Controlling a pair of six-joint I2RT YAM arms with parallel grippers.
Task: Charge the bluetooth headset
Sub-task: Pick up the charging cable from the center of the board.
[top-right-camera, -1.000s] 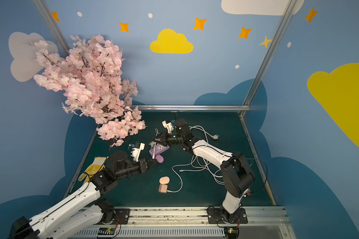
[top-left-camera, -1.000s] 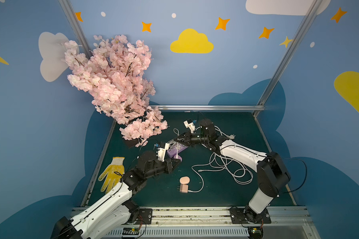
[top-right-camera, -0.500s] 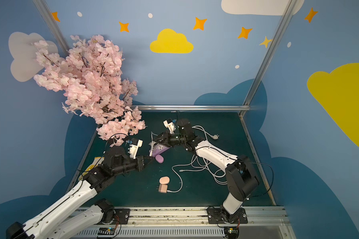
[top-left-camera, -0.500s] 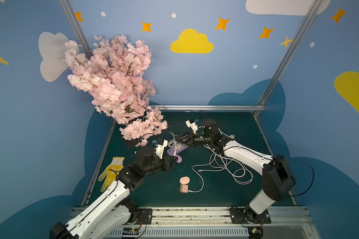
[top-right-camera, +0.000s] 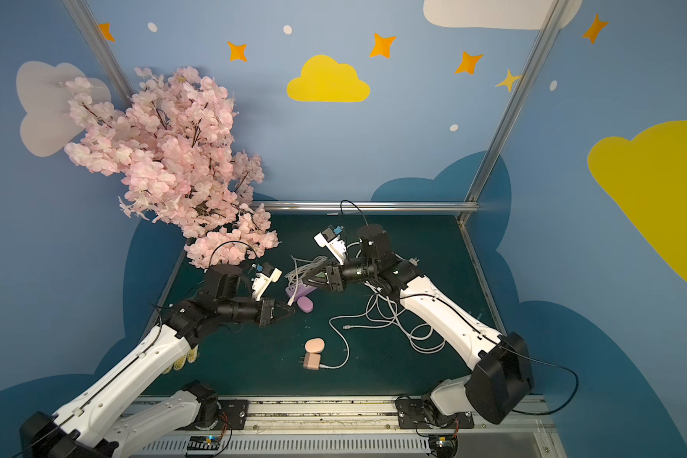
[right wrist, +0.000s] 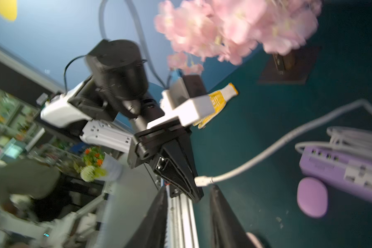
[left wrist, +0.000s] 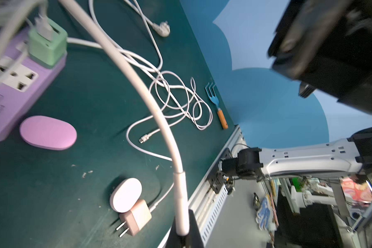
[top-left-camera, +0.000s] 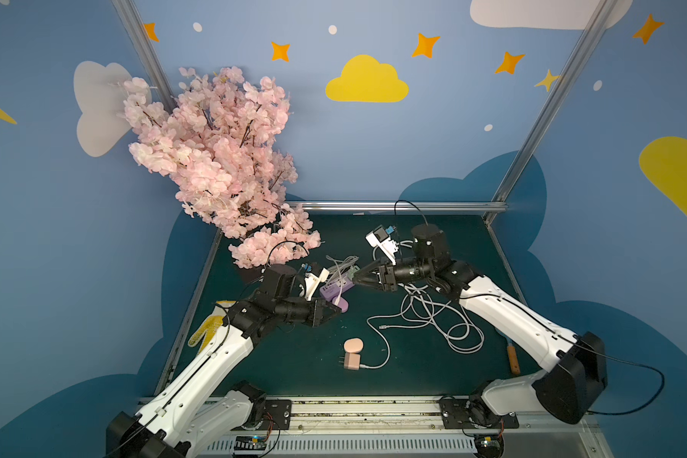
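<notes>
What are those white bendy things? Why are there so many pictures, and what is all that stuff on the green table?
Those are two robot arms with pinchers called grippers. Two pictures look down from above; the other two come from little cameras on the arms' wrists. The left gripper is pinching the end of a white cable. The right gripper is open and holds nothing. On the green table lie a purple power strip, a purple oval case, a pink case beside a pink charger, loose white cables, a yellow glove and a pink blossom tree.
</notes>
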